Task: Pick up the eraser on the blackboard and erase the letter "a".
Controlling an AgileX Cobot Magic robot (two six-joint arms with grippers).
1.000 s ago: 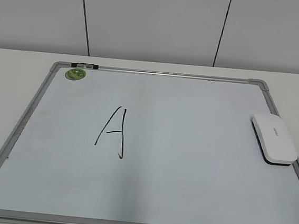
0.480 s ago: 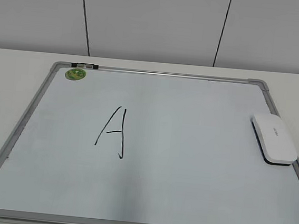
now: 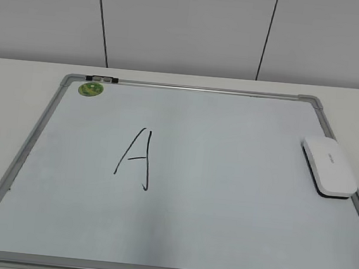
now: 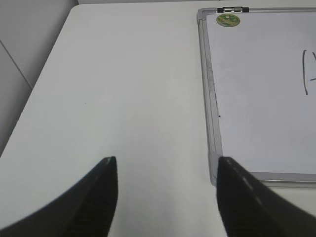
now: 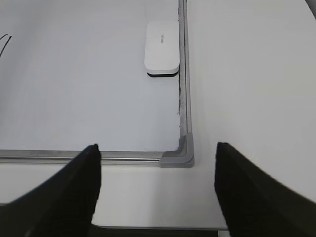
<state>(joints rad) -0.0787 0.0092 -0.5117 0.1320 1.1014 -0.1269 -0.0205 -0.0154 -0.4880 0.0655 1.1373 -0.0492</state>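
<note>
The white eraser (image 3: 329,167) lies flat on the whiteboard (image 3: 237,191), against its right frame; it also shows in the right wrist view (image 5: 162,47). A tall angular capital "A" (image 3: 136,159) is drawn left of the board's middle. No lowercase letter "a" is in view. My left gripper (image 4: 165,163) is open and empty over the bare table, left of the board's near left corner. My right gripper (image 5: 157,148) is open and empty, just in front of the board's near right corner (image 5: 178,157). Neither gripper shows in the exterior view.
A round green sticker (image 3: 90,89) and a black clip (image 3: 101,78) sit at the board's far left corner. The board lies on a white table (image 4: 123,89). The table's front edge (image 5: 158,228) runs just below my right gripper. A grey panelled wall stands behind.
</note>
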